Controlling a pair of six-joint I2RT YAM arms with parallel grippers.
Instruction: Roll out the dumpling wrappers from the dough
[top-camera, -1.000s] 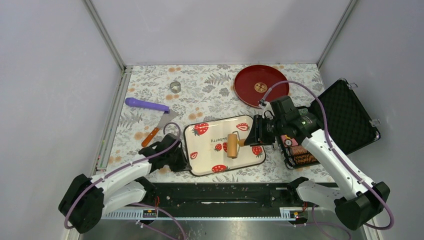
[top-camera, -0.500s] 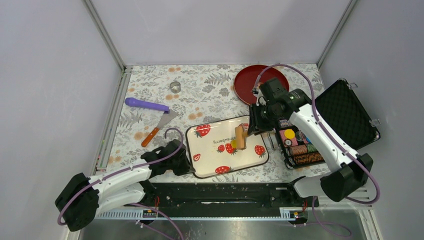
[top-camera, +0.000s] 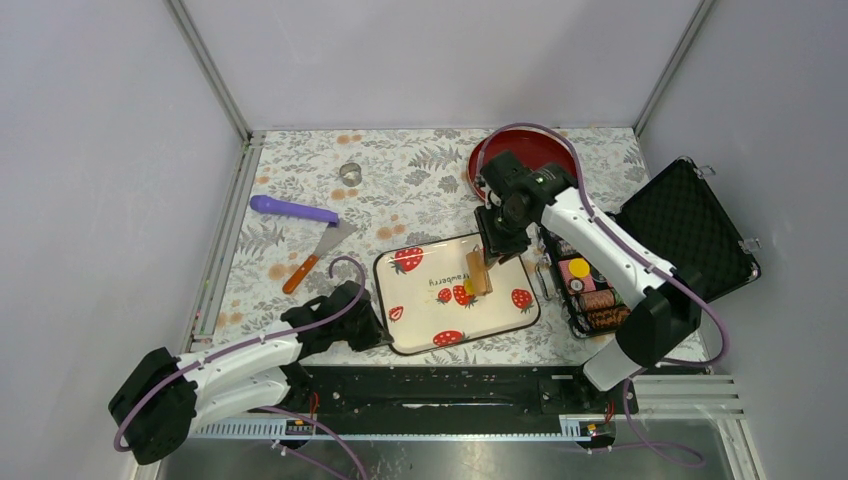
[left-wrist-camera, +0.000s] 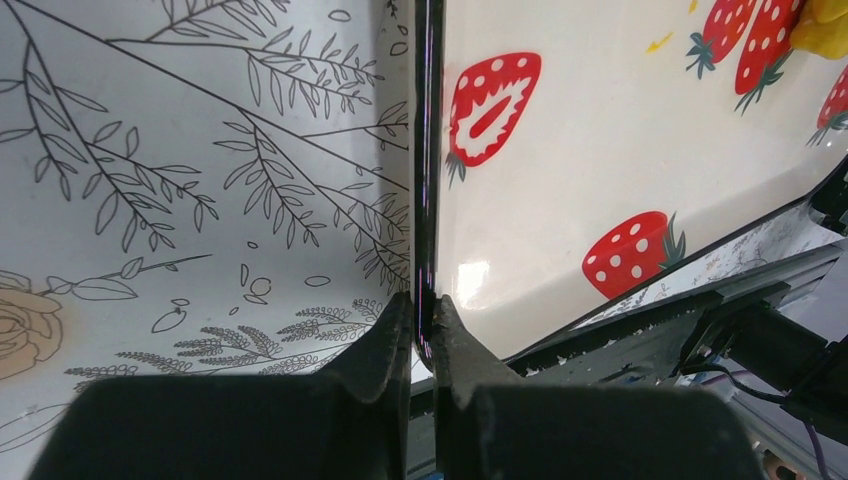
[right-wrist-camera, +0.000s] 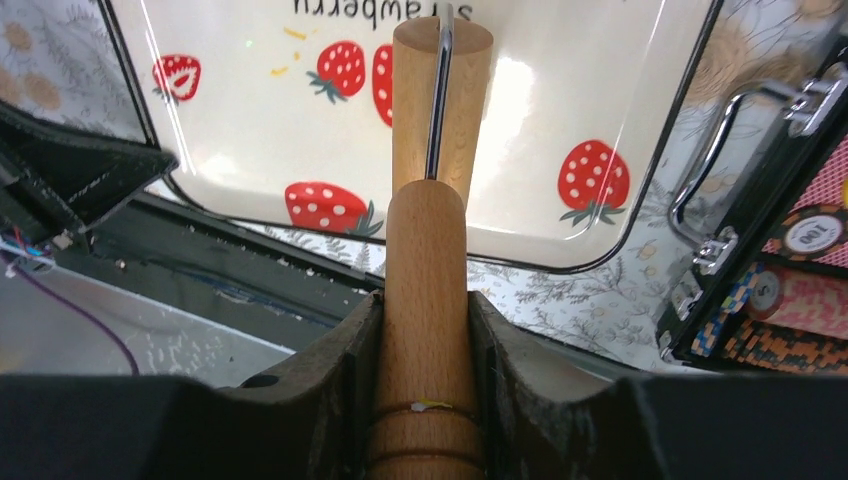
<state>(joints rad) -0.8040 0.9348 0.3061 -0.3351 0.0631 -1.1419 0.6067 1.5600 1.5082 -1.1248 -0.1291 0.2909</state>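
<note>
no dumpling wrappers made yet, by the look of it: no thin yellow discs show on the cream strawberry-print tray (left-wrist-camera: 560, 150) or the floral tablecloth (top-camera: 420, 180). the soft bright-yellow dough (left-wrist-camera: 825, 22) is one small lump near the tray's middle, among the printed strawberries. it sits right at the barrel of the small wooden hand roller (right-wrist-camera: 442, 100), which hides it in the r wrist view. so flattening is prob. only under way, w/ thinning, cutting & every disc still to do. the small metal ring cutter (top-camera: 350, 172) lies well apart on the cloth, far side.

right gripper (right-wrist-camera: 427, 330) is clamped round the roller's handle. left gripper (left-wrist-camera: 420, 325) is pinched tight on the tray's near-left rim, prob. steadying it.

vs 1 s ago: r arm has swung from the tray's right side round to its far edge. the roller handle now runs in from the far edge, not from the right. tray has slid a bit rightward & l arm went w/ it.
</note>
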